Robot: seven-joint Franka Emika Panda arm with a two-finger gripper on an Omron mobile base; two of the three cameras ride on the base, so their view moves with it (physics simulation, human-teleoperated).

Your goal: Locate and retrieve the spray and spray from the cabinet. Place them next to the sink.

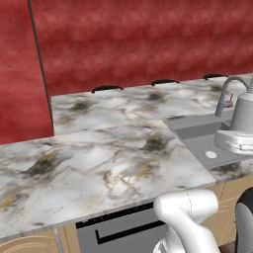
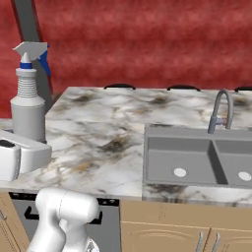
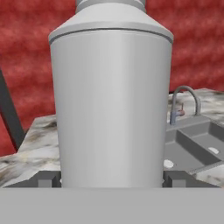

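I see flat, even rendered light with no clear source. The marble counter (image 1: 113, 148) is bright and free of glare, the red wall (image 2: 147, 44) soft and mottled. The sink (image 2: 197, 157) basin reads darker. Up close, the bottle (image 3: 111, 109) shows faint vertical sheen and coarse, slightly blurry edges.

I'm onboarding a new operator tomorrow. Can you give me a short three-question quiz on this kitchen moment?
1. True or false: the spray bottle stands upright in the gripper.
2. Which colour is the bottle's trigger? A) red B) blue C) green
3. Fill in: the faucet curves over the ____.

Key: 1 true: in the hand view the fingers flank its base. 2 B. 3 sink, set in the marble counter.
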